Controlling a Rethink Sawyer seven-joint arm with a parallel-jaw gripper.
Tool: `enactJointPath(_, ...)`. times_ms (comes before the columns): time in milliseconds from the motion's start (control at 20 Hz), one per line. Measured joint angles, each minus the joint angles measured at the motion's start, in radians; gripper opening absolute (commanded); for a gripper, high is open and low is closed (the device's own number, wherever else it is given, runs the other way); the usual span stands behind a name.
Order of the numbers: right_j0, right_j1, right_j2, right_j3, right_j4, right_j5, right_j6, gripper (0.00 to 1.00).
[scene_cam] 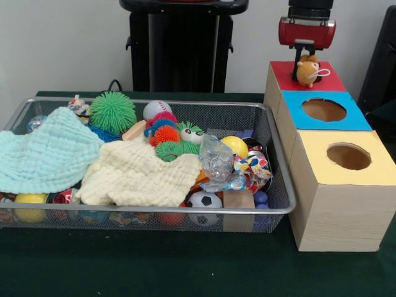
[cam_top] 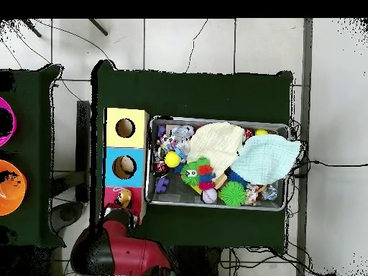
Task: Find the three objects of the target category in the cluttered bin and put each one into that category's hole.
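Observation:
The wire mesh bin (scene_cam: 148,211) sits on the green table, full of balls, toys and two cloths; it also shows in the overhead view (cam_top: 215,120). My gripper (scene_cam: 304,60) hangs over the red-topped box (scene_cam: 281,73) at the row's far end and is shut on the top of a tan-orange plush toy (scene_cam: 307,73) with a white loop. The toy hangs right over the box's top and hides the hole. In the overhead view the toy (cam_top: 124,195) lies over the red top (cam_top: 111,195). I see no other plush toy in the bin.
The blue-topped box (scene_cam: 359,114) and yellow-topped box (scene_cam: 322,164) stand in line toward the camera, holes open. A mint cloth (scene_cam: 43,151) and a cream cloth (scene_cam: 139,173) cover much of the bin. A green spiky ball (scene_cam: 112,111) and a baseball (scene_cam: 156,109) lie at its far side.

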Motion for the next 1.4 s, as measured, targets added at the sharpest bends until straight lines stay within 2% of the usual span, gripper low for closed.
enactJointPath(1100,0.032,0.013,-0.012,0.032,0.000,-0.123,0.000,0.00)
enactJointPath(1400,0.035,0.014,-0.013,0.034,0.000,-0.130,0.000,0.00)
